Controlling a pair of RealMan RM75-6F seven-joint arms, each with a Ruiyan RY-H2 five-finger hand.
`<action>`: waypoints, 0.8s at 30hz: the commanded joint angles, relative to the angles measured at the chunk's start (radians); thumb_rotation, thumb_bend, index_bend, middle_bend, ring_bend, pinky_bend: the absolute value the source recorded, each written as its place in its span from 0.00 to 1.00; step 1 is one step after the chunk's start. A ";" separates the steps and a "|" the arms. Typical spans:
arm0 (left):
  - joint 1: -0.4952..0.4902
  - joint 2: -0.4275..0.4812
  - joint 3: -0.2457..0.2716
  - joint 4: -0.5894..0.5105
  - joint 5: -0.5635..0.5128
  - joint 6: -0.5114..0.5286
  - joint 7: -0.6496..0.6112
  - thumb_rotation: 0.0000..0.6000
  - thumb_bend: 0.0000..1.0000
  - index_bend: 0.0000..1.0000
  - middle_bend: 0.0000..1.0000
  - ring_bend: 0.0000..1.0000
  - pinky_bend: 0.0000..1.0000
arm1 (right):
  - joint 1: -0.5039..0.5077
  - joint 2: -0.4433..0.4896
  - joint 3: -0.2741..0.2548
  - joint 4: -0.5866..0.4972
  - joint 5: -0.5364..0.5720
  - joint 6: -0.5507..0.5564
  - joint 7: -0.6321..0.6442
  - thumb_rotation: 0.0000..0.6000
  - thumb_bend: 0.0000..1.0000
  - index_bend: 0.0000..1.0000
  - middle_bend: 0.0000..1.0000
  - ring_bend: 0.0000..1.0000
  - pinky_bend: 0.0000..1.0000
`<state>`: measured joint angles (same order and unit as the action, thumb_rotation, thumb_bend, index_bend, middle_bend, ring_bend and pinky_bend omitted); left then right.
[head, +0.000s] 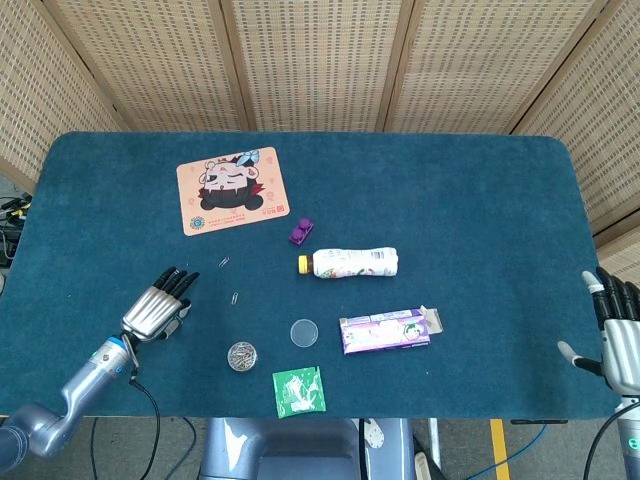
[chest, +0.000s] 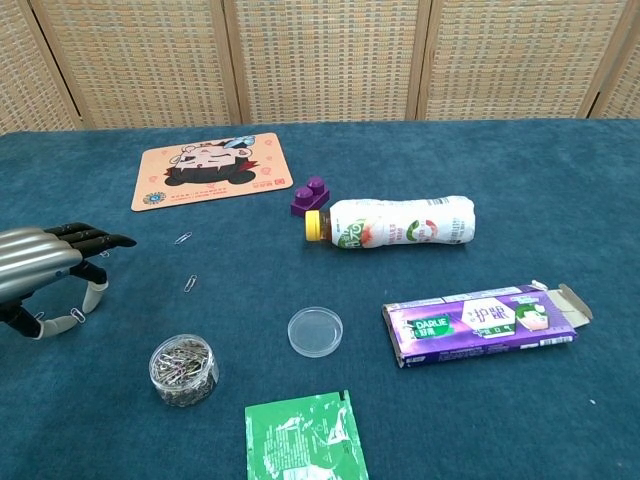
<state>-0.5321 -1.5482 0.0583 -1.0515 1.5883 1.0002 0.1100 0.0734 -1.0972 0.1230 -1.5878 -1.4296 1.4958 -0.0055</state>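
We are observing the left hand (head: 157, 311) hovering low over the near-left part of the blue table (head: 470, 200), its fingers (chest: 95, 238) stretched forward and apart, gripping nothing. A loose paperclip (chest: 76, 317) is lying directly under that hand, beside its thumb; whether the thumb is touching the clip we cannot tell. Two further paperclips, one (chest: 190, 283) just ahead of the fingertips and another (chest: 183, 238) beyond it, are lying singly on the cloth. A clear jar of paperclips (chest: 183, 369) is standing near the front edge, to the right of the hand, with its clear lid (chest: 315, 331) lying separately beside it. A green packet (chest: 305, 436) is reaching the front edge. The right hand (head: 620, 335) is waiting at the far right edge, fingers extended and spread, holding nothing, well apart from every object. Between it and the purple carton (chest: 482, 324) we are noting a broad stretch of bare cloth. A bottle (chest: 395, 222) is lying on its side mid-table, a purple block (chest: 310, 194) lying near its yellow cap. A cartoon mat (chest: 212, 170) is lying toward the back left.
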 joint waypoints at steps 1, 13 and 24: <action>-0.001 -0.002 0.001 0.001 -0.003 -0.002 0.004 1.00 0.37 0.53 0.00 0.00 0.00 | 0.000 0.001 0.000 -0.001 0.000 0.000 0.002 1.00 0.00 0.00 0.00 0.00 0.00; 0.000 -0.003 0.001 -0.003 -0.020 -0.001 0.020 1.00 0.42 0.66 0.00 0.00 0.00 | -0.001 0.005 0.000 -0.002 -0.003 0.001 0.013 1.00 0.00 0.00 0.00 0.00 0.00; 0.009 0.064 -0.014 -0.115 0.009 0.100 0.001 1.00 0.46 0.68 0.00 0.00 0.00 | -0.002 0.010 -0.001 -0.006 -0.005 0.004 0.021 1.00 0.00 0.00 0.00 0.00 0.00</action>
<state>-0.5265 -1.5128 0.0534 -1.1224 1.5840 1.0694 0.1181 0.0711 -1.0873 0.1224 -1.5933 -1.4349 1.4998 0.0154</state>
